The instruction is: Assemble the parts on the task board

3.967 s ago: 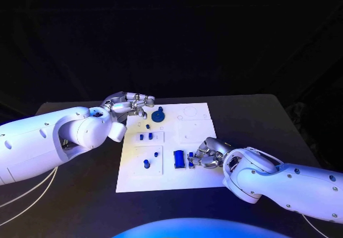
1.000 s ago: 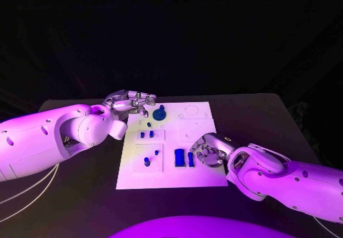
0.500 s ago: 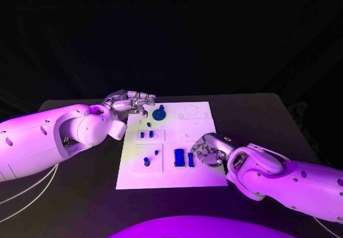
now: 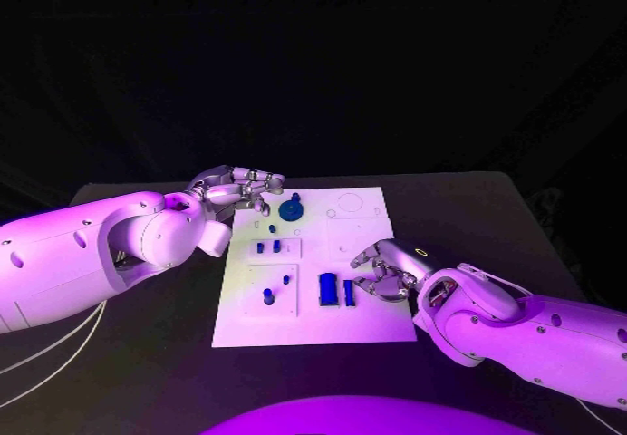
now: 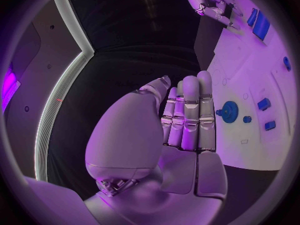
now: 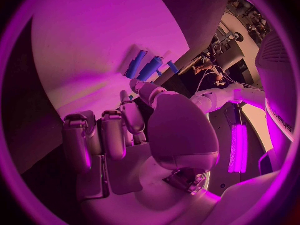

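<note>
The black table [image 4: 157,362] is topped by the white board [image 4: 313,317]. The left hand [image 4: 242,190], fingers together and empty, is held at its far corner. The right hand [image 4: 381,270], fingers curled on nothing, is beside two blue blocks [image 4: 336,290].

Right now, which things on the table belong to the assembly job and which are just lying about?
Part of the job:
- task board
- blue gear
- two blue bars by the right hand
- small blue pegs
- left hand, open at the board's far corner

Just lying about:
- nothing loose that I can see; only the black table under the board
</note>
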Controlling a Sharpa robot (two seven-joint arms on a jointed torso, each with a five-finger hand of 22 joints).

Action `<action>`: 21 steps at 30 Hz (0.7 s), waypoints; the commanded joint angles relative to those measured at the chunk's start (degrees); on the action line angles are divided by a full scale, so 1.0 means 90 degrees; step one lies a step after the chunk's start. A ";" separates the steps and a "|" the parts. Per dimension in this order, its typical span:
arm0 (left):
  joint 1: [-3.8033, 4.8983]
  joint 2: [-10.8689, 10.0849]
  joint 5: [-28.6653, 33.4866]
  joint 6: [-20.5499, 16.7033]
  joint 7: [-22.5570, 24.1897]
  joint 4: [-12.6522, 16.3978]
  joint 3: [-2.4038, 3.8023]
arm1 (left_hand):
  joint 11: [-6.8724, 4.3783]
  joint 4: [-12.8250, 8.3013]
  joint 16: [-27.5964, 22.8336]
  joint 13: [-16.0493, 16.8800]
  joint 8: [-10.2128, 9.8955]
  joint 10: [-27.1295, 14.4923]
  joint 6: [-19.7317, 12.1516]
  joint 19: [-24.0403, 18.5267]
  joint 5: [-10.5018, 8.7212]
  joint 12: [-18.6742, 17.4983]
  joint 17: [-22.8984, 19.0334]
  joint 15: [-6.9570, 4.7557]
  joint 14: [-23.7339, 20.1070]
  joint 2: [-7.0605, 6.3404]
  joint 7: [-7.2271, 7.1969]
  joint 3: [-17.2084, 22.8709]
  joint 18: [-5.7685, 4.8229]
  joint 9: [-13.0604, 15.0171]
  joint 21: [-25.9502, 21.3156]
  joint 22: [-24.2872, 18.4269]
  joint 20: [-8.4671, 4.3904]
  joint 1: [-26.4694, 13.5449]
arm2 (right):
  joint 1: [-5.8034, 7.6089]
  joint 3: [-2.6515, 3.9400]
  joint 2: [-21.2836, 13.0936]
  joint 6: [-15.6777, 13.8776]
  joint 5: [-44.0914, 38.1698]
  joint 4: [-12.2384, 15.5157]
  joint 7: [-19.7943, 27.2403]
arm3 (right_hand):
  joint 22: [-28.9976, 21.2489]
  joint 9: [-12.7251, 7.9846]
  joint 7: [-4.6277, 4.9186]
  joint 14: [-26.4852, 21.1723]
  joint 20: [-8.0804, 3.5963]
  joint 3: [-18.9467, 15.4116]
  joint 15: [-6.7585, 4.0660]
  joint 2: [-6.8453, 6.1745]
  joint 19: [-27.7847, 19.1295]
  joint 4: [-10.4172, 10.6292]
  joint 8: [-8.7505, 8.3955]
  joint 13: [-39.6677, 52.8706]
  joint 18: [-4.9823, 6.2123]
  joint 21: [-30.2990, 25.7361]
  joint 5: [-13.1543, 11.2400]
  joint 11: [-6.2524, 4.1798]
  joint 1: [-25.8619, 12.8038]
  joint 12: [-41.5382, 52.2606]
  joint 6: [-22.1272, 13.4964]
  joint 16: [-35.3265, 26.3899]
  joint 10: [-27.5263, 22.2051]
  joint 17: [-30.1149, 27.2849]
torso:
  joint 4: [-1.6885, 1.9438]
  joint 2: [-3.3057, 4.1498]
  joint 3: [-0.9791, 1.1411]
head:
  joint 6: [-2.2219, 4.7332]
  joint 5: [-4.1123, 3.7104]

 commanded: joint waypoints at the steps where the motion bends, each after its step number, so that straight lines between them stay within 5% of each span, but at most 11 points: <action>1: 0.0004 0.0005 0.0013 0.0079 0.0021 0.0017 0.0004 | -0.0002 0.0001 -0.0009 0.0007 -0.0003 -0.0054 -0.0041 0.0019 -0.0004 0.0043 0.0000 0.0051 -0.0013 0.0033 -0.0011 -0.0033 0.0032 -0.0010 -0.0038 -0.0009 0.0018 -0.0007 | -0.0006 -0.0001 0.0002 -0.0272 -0.0023 -0.0043 0.0043 | 0.1676 -0.0028 -0.0007 0.0438 0.0044 -0.0212 0.0037 -0.0042 0.0667 0.0009 0.0031 0.0095 -0.0043 0.0030 -0.0201 0.0025 0.0014 -0.0031 -0.0010 0.0023 -0.0023 0.0655 | -0.0004 0.0000 0.0000 | 0.0001 0.0002; 6: 0.0004 0.0006 0.0013 0.0082 0.0020 0.0020 0.0004 | -0.0002 0.0001 -0.0009 0.0007 -0.0003 -0.0054 -0.0041 0.0019 -0.0004 0.0043 0.0000 0.0051 -0.0013 0.0033 -0.0011 -0.0033 0.0032 -0.0010 -0.0038 -0.0009 0.0018 -0.0007 | -0.0016 -0.0001 0.0043 -0.0223 -0.0032 -0.0124 0.0000 | 0.1676 -0.0030 -0.0060 0.0440 0.0027 -0.0491 0.0009 -0.0031 0.0667 0.0029 0.0130 0.0112 -0.0043 0.0030 -0.0489 -0.0013 0.0084 0.0013 0.0171 0.0028 -0.0013 0.0662 | -0.0001 0.0007 0.0003 | 0.0000 -0.0005; 10: 0.0004 0.0006 0.0013 0.0086 0.0017 0.0020 0.0004 | -0.0002 0.0001 -0.0009 0.0007 -0.0003 -0.0054 -0.0041 0.0019 -0.0004 0.0043 0.0000 0.0051 -0.0013 0.0033 -0.0011 -0.0033 0.0032 -0.0010 -0.0038 -0.0009 0.0018 -0.0007 | -0.0050 -0.0002 0.0097 -0.0187 -0.0091 -0.0198 -0.0107 | 0.1676 0.0045 -0.0190 0.0440 -0.0040 -0.0906 -0.0070 -0.0063 0.0667 0.0074 0.0411 0.0149 -0.0043 0.0030 -0.0767 -0.0110 0.0113 0.0084 0.0495 0.0030 0.0002 0.0666 | 0.0005 0.0007 0.0005 | -0.0010 0.0000; 18: 0.0004 0.0005 0.0013 0.0091 0.0013 0.0021 0.0004 | -0.0002 0.0001 -0.0009 0.0007 -0.0003 -0.0054 -0.0041 0.0019 -0.0004 0.0043 0.0000 0.0051 -0.0013 0.0033 -0.0011 -0.0033 0.0032 -0.0010 -0.0038 -0.0009 0.0018 -0.0007 | -0.0106 -0.0002 0.0200 -0.0229 -0.0222 -0.0291 -0.0325 | 0.1676 0.0484 -0.0515 0.0441 -0.0226 -0.1585 -0.0285 0.0001 0.0667 0.0100 0.1279 0.0214 -0.0043 0.0030 -0.0777 -0.0373 0.0224 0.0201 0.1003 0.0025 0.0058 0.0667 | -0.0002 0.0005 0.0004 | -0.0023 0.0011; 21: 0.0004 0.0007 0.0013 0.0094 0.0012 0.0020 0.0004 | -0.0002 0.0001 -0.0009 0.0007 -0.0003 -0.0054 -0.0041 0.0019 -0.0004 0.0043 0.0000 0.0051 -0.0013 0.0033 -0.0011 -0.0033 0.0032 -0.0010 -0.0038 -0.0009 0.0018 -0.0007 | -0.0117 -0.0003 0.0238 -0.0250 -0.0243 -0.0297 -0.0372 | 0.1676 0.0892 -0.0630 0.0445 -0.0327 -0.1957 -0.0377 0.0100 0.0667 0.0139 0.1863 0.0263 -0.0043 0.0030 -0.0776 -0.0470 0.0290 0.0285 0.0846 0.0021 0.0111 0.0669 | -0.0004 0.0004 0.0005 | -0.0025 0.0012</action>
